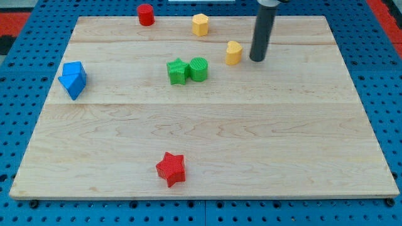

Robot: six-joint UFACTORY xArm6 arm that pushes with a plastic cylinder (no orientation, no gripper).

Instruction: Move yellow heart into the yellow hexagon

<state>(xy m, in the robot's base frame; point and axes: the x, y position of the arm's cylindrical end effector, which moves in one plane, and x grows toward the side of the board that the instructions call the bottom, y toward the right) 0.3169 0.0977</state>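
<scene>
The yellow heart [233, 53] stands on the wooden board near the view's top, right of centre. The yellow hexagon [200, 24] stands up and to the left of it, close to the board's top edge, apart from the heart. My tip [257, 59] rests on the board just to the right of the yellow heart, with a small gap between them. The dark rod rises from it out of the view's top.
A green star [178, 71] and a green cylinder [198, 68] touch each other left of the heart. A red cylinder [146, 14] is at the top edge. Two blue blocks [73, 78] sit at the left. A red star [171, 169] is near the bottom.
</scene>
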